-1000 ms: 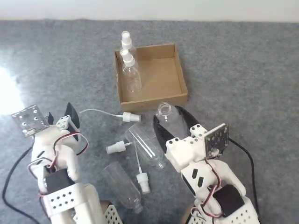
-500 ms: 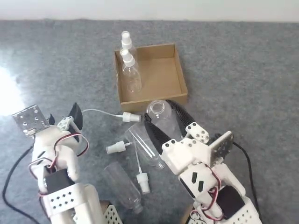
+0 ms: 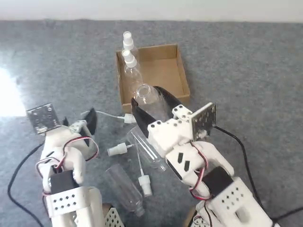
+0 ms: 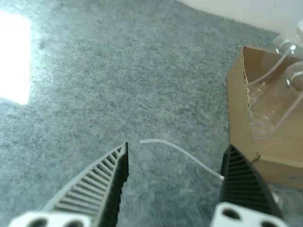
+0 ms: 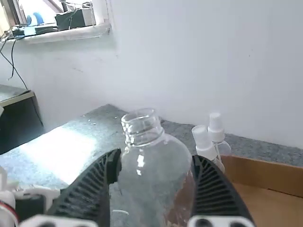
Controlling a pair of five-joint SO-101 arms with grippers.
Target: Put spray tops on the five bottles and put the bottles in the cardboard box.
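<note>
While right jaws clamp 1 uncapped bottle, its base is hidden | left jaws wide open, empty

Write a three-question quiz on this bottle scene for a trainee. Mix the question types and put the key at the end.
1. True or false: the bottle held in the right gripper is uncapped, its neck open.
2. How many loose spray tops lie on the table? A) one B) three C) five
3. What lies on the table below the gap between the left gripper's open fingers?

Key
1. True.
2. B.
3. The thin white tube of a spray top.
</note>
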